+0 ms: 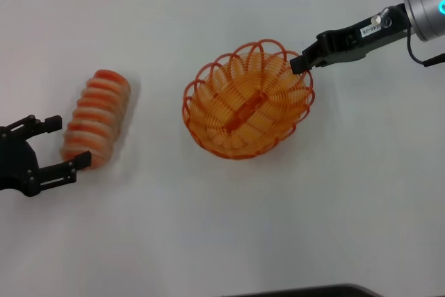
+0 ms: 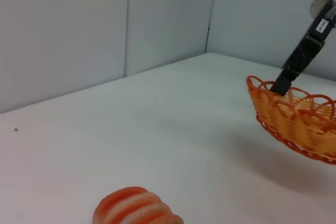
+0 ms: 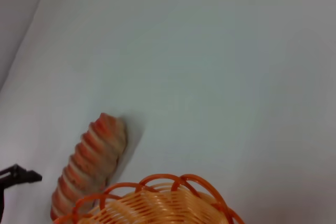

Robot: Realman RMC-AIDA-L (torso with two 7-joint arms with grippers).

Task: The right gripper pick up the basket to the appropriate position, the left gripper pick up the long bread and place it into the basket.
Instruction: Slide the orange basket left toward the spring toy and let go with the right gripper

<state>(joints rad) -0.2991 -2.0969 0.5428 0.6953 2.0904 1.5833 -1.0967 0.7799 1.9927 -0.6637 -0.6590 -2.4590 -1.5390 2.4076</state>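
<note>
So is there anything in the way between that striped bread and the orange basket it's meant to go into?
Nothing visible. Only bare white table lies between the long bread and the basket. The left gripper sits open at the bread's near end, and the right gripper holds the basket's rim, lifted and tilted.

The empty orange wire basket point(image 1: 248, 108) hangs tilted, off the surface, well apart from the striped long bread point(image 1: 96, 117) lying flat.

1. basket point(image 1: 247, 106): 1, orange wire-look
2. long bread point(image 1: 96, 117): 1, striped loaf
3. grippers: 2 total, left gripper point(image 1: 47, 151) and right gripper point(image 1: 304, 60)
4. table point(image 1: 208, 227): 1, white
</note>
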